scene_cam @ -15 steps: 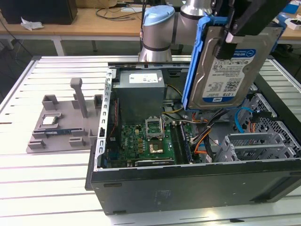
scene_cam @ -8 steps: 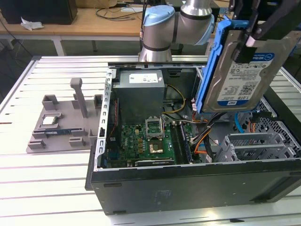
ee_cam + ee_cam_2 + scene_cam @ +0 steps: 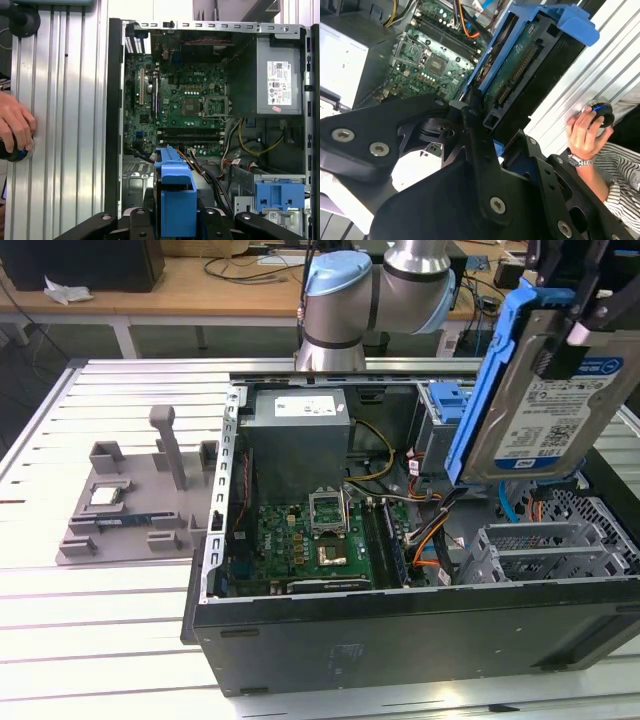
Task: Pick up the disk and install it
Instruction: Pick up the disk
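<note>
Pickup done: jaws pinching disk (image 3: 545,405) by upper end, held tilted in air above case (image 3: 400,640) at the exterior view's right, over drive cage (image 3: 545,550); install not yet done.

Pretty sure I'm working in a robotics lab: slotted aluminium table (image 3: 100,640), opened-up PC case (image 3: 400,640), cable-strewn wooden bench (image 3: 200,285) behind.

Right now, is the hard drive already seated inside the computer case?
No, the hard drive hangs tilted in the tool, held above the open computer case.
</note>
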You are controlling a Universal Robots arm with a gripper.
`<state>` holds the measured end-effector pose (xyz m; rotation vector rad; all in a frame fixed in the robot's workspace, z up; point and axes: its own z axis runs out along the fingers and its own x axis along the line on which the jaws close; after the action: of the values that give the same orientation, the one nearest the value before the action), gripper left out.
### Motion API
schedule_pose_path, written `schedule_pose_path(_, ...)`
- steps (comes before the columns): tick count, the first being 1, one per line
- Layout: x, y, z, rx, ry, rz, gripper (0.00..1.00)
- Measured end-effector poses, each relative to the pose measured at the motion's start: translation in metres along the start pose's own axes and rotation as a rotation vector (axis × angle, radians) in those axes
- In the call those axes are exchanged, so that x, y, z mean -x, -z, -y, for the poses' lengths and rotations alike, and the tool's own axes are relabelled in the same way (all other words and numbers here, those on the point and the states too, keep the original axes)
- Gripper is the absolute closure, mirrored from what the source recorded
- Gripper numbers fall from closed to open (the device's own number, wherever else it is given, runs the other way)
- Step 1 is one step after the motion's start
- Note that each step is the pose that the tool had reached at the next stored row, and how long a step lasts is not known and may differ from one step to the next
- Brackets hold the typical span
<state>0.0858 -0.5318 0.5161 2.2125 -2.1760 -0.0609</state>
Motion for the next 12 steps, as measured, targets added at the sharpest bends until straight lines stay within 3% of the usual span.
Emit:
schedule_pose_path(4, -0.0039, -0.0004, 0.0079, 0.0, 0.0, 0.0001, 0.64)
schedule_pose_path(6, -0.0111, -0.001, 0.0101, 0.0, 0.0, 0.0007, 0.64)
schedule_pose_path(8, -0.0127, -0.0015, 0.0121, 0.0, -0.014, 0.0026, 0.64)
schedule_pose_path(9, -0.0114, -0.0032, 0.026, 0.0, -0.04, 0.0036, 0.64)
schedule_pose_path(12, -0.0114, -0.0076, 0.0393, 0.0004, -0.044, 0.0038, 0.64)
